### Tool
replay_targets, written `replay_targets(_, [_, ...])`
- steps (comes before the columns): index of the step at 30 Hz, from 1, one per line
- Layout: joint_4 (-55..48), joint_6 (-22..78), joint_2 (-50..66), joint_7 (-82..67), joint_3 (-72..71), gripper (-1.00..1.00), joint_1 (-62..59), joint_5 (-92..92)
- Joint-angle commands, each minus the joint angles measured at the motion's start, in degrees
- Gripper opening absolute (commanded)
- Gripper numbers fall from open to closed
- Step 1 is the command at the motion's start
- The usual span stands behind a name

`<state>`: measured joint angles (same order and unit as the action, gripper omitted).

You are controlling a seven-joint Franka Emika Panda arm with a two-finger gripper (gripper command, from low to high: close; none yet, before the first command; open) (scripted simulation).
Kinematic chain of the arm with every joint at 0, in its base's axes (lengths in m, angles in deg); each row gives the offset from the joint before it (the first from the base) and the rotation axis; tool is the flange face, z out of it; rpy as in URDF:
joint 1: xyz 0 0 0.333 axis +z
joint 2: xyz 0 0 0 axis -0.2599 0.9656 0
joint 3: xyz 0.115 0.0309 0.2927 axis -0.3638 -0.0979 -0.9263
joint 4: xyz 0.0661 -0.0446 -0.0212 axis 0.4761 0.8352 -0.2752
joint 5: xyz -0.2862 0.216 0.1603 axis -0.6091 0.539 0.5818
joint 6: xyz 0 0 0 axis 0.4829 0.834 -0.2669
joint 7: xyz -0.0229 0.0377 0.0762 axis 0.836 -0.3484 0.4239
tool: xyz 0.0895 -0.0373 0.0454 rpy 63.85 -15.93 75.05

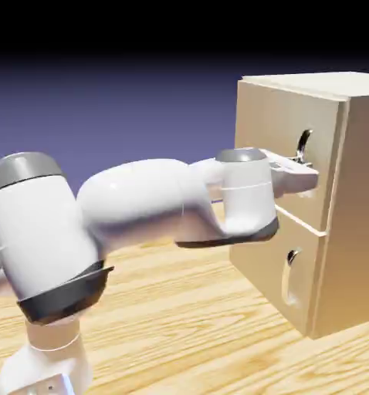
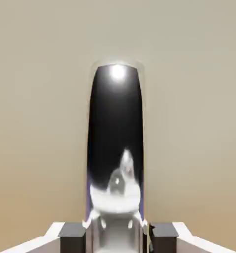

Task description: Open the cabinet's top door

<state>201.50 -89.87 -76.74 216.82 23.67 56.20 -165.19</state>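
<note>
Cabinet [image 1: 357,193], boxy, light-tan wood, at the exterior view's right, on a bench [image 1: 157,308] of pale, streaky-grained wood. Top door [image 1: 272,116], flat panel, upper front of the cabinet, closed; below it, a shorter lower panel [image 1: 269,270] with a curved silver lower handle [image 1: 288,274]. Upper handle [image 2: 115,133], upright, curved, mirror-glossy, dark above with bright white reflections below; its rounded top end and polished face show in both views. Pincer [image 2: 117,238], closed on the upper handle, a small grey block-shaped fingertip to each side. Arm [image 1: 141,200], smooth white rounded segments with dark grey bands, reaching across to the top door; this, the lower panel and the bench show in the exterior view only.
</note>
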Motion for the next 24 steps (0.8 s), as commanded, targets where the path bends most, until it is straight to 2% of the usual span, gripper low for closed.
replay_targets(1, [0.7, 0.2, 1.9, 2.5, -1.1, -1.00, -1.6, -0.4])
replay_targets(12, [17.8, 13.3, 5.8, 4.4, -22.5, -1.00, -23.4, 14.7])
replay_targets(24, [28.4, 21.6, 4.5, 4.4, -47.4, -1.00, -40.8, 35.0])
